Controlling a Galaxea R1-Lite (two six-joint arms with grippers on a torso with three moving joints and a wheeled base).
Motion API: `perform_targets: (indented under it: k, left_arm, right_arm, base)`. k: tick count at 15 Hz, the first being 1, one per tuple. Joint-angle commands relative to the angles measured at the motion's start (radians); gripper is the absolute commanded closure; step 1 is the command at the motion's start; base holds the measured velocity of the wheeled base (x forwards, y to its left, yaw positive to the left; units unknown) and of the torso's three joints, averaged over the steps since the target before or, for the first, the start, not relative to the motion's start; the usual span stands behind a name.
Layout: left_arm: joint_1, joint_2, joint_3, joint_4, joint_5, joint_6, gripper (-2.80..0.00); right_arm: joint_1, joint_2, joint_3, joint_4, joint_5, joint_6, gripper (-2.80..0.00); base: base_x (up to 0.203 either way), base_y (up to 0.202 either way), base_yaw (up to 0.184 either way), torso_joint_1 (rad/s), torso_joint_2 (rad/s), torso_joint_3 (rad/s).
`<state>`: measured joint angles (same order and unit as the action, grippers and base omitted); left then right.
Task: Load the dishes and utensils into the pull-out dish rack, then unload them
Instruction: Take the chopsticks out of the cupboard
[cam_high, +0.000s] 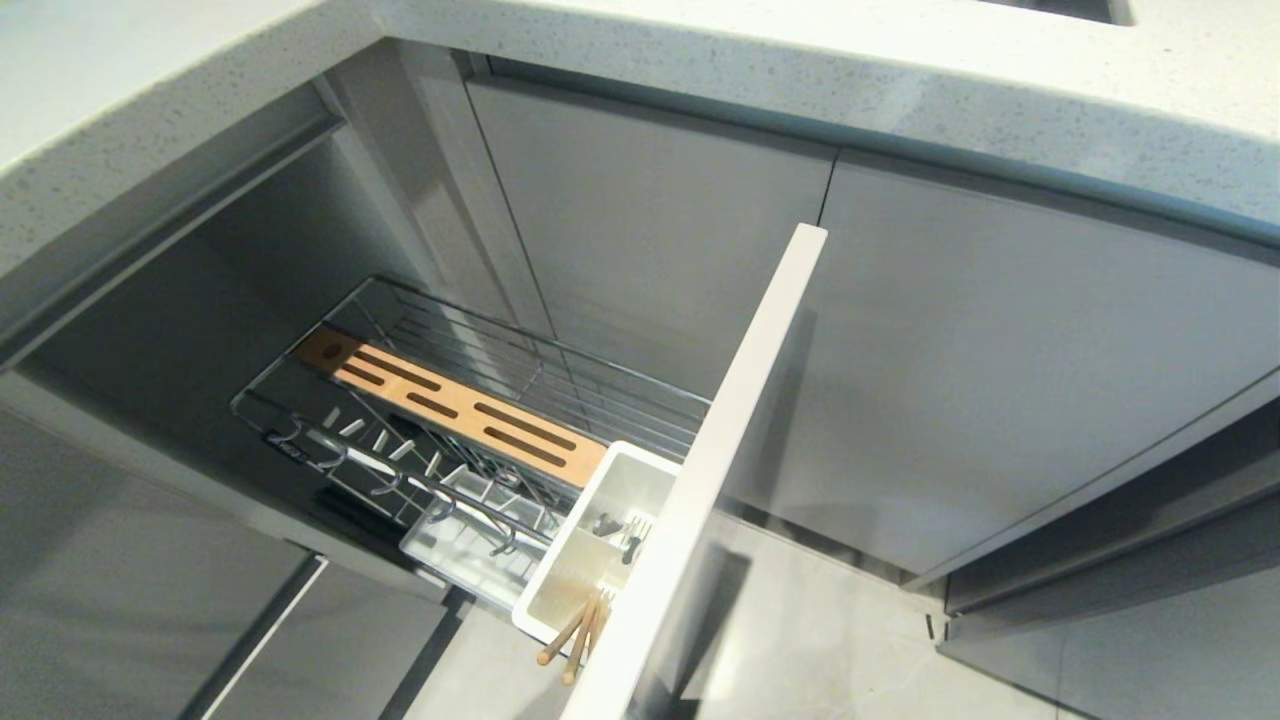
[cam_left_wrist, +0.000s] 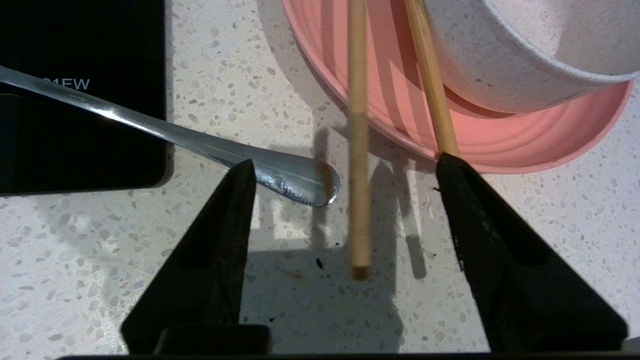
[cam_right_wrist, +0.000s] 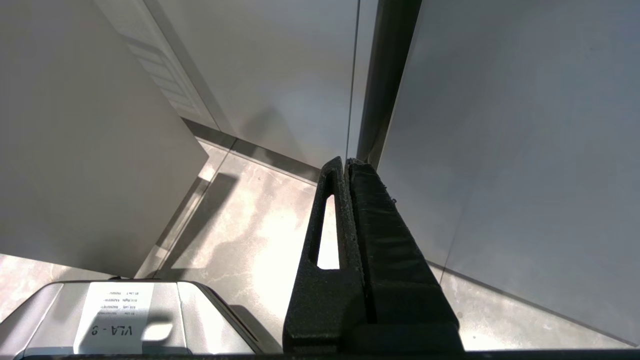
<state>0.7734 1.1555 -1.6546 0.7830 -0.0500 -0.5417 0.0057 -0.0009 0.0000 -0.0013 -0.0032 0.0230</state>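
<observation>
Head cam: the pull-out dish rack (cam_high: 470, 420) stood pulled out, with chopsticks (cam_high: 578, 632) leaning in its white cutlery caddy (cam_high: 590, 545) right behind the front panel (cam_high: 720, 470). Neither arm showed.

Left wrist: the left gripper (cam_left_wrist: 345, 165) sat spread wide over the speckled countertop (cam_left_wrist: 75, 260), holding nothing. One chopstick (cam_left_wrist: 359, 150) ran between its fingers, another (cam_left_wrist: 430, 80) lay across the pink plate (cam_left_wrist: 525, 145), which carried the white bowl (cam_left_wrist: 525, 55). The metal spoon (cam_left_wrist: 210, 145) lay beside the plate.

Right wrist: the right gripper (cam_right_wrist: 346, 162) hung pinched together near the cabinet doors (cam_right_wrist: 500, 125).
</observation>
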Motion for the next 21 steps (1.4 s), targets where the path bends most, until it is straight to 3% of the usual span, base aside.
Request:
perform_targets:
  k: [1, 12, 14, 15, 18, 21]
  left_arm:
    - [0.001, -0.005, -0.004, 0.004, 0.005, -0.004, -2.8]
    - [0.006, -0.053, -0.071, -0.001, 0.047, -0.006, -2.8]
    - [-0.003, -0.083, -0.077, -0.075, 0.048, -0.007, -2.8]
    - [-0.022, -0.107, -0.076, -0.125, 0.052, -0.008, 0.0]
    - [-0.17, -0.146, -0.081, -0.304, 0.107, -0.017, 0.0]
    - [-0.405, -0.168, -0.072, -0.498, 0.147, -0.025, 0.0]
  right_arm:
    - [0.0, 0.001, 0.002, 0.0, 0.0, 0.0, 0.0]
    - [0.0, 0.001, 0.002, 0.0, 0.0, 0.0, 0.0]
    - [0.0, 0.001, 0.002, 0.0, 0.0, 0.0, 0.0]
    - [0.0, 0.001, 0.002, 0.0, 0.0, 0.0, 0.0]
    - [0.0, 0.001, 0.002, 0.0, 0.0, 0.0, 0.0]
    - [0.0, 0.001, 0.002, 0.0, 0.0, 0.0, 0.0]
  base:
    - [0.0, 0.0, 0.0, 0.0, 0.0, 0.0]
    - [0.0, 0.0, 0.0, 0.0, 0.0, 0.0]
    - [0.0, 0.0, 0.0, 0.0, 0.0, 0.0]
    - [0.0, 0.0, 0.0, 0.0, 0.0, 0.0]
    - [0.0, 0.0, 0.0, 0.0, 0.0, 0.0]
    - [0.0, 0.0, 0.0, 0.0, 0.0, 0.0]
